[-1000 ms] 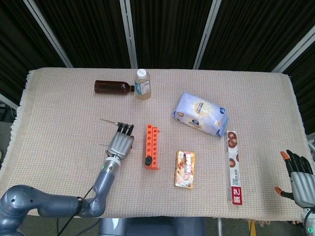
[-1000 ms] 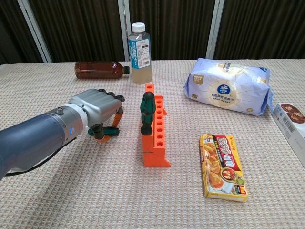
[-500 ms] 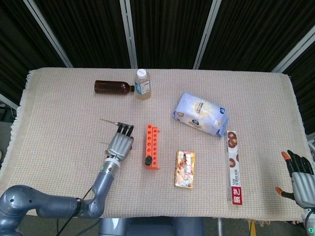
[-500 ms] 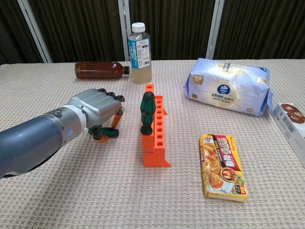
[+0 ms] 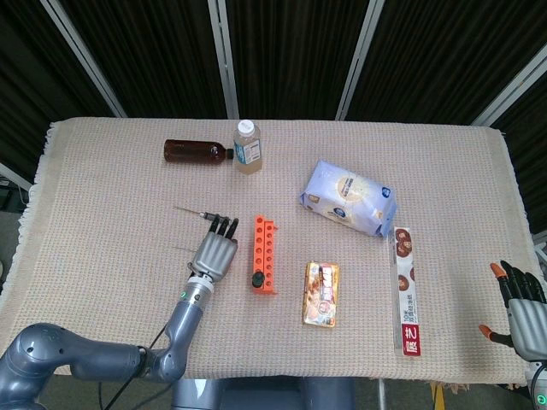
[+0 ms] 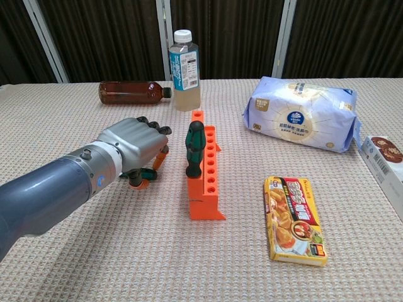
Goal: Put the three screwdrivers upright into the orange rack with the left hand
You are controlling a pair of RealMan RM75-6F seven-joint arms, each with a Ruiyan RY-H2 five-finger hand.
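The orange rack stands mid-table with one green-and-black screwdriver upright in its near end. My left hand lies just left of the rack, fingers curled down over a green screwdriver handle that rests on the cloth. Whether the hand grips it I cannot tell. In the head view two thin shafts, one farther and one nearer, stick out left of the hand, their handles hidden beneath it. My right hand hangs over the table's right front corner, fingers apart and holding nothing.
A brown bottle lies at the back beside an upright clear bottle. A blue-white bag, a yellow box and a long narrow box lie right of the rack.
My left hand has shifted slightly right, closer to the rack, staying low over the lying screwdrivers. The shafts on the cloth have not moved. The right hand hardly moved.
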